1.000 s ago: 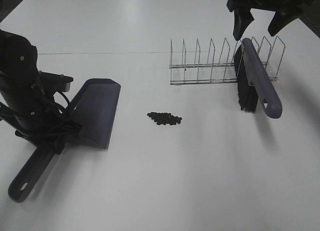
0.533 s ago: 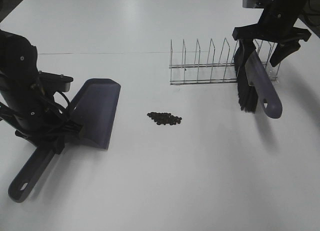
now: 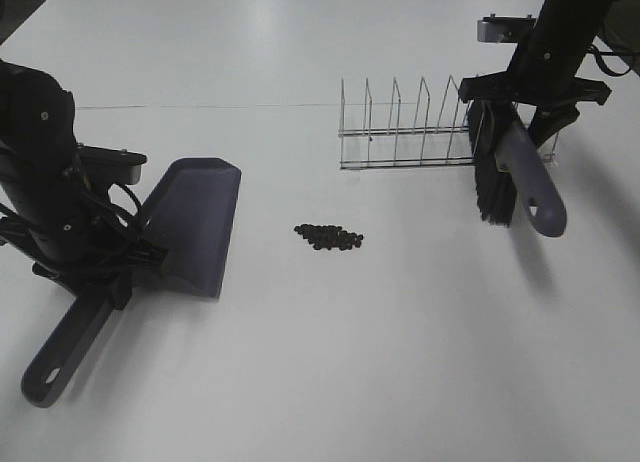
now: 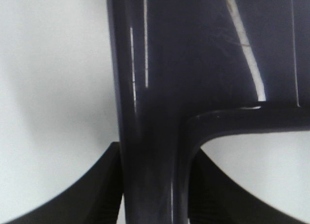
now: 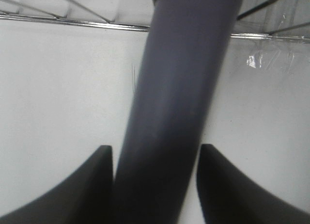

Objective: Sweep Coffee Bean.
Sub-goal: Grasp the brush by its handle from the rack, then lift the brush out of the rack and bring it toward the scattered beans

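A small pile of dark coffee beans (image 3: 330, 237) lies on the white table near the middle. The dark blue dustpan (image 3: 195, 222) lies to its left with its open mouth toward the beans. My left gripper (image 3: 105, 272) is shut on the dustpan's handle, which fills the left wrist view (image 4: 155, 88) between the two fingers. The brush (image 3: 525, 177) leans in the right end of the wire rack (image 3: 400, 132), with its black bristles (image 3: 493, 187) down. My right gripper (image 3: 512, 122) is over the upper handle. In the right wrist view both fingers press the handle (image 5: 179, 88).
The rack's wires also show behind the brush handle in the right wrist view (image 5: 72, 20). A thin line (image 3: 200, 107) runs across the table behind the dustpan. The table's far right corner edge (image 3: 625, 57) lies just beyond my right arm.
My right gripper has come down from above the rack and closed around the brush handle. The brush has shifted very slightly. The dustpan's handle end has moved slightly.
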